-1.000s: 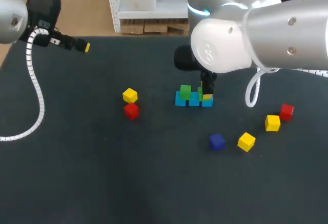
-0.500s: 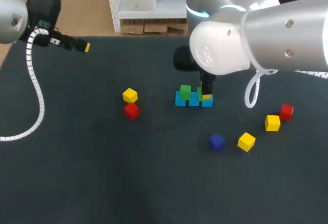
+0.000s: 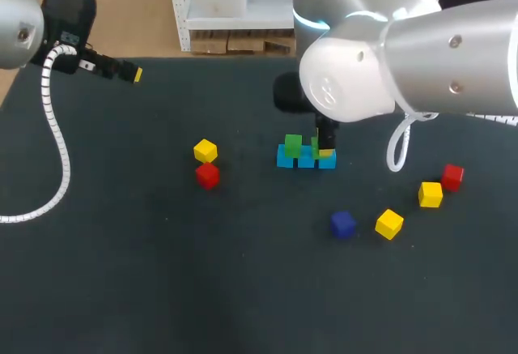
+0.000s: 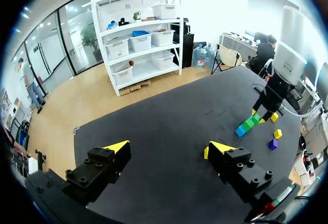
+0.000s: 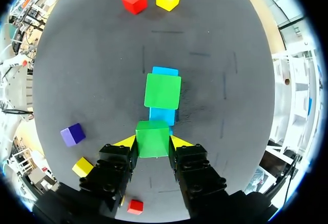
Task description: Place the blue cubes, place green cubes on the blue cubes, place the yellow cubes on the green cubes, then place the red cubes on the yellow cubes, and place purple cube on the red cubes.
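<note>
The right gripper (image 5: 152, 142) pinches a smooth, sharp-edged green cube (image 5: 152, 135) by two flat sides, its yellow tips pressed against it, over the right end of the row of blue cubes (image 3: 285, 159) mid-table. Another green cube (image 3: 293, 144) sits on the row's left part. The left gripper (image 4: 168, 147) hangs wide apart, holding nothing, over the far left of the dark matte table (image 3: 162, 273). Left of the row lie a yellow cube (image 3: 205, 151) and a red cube (image 3: 207, 175), close together. A purple cube (image 3: 342, 224) lies to the near right.

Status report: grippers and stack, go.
Left gripper open, far from cubes. Right gripper shut on green cube over blue cubes, beside placed green cube. Nothing blocking the stack.
</note>
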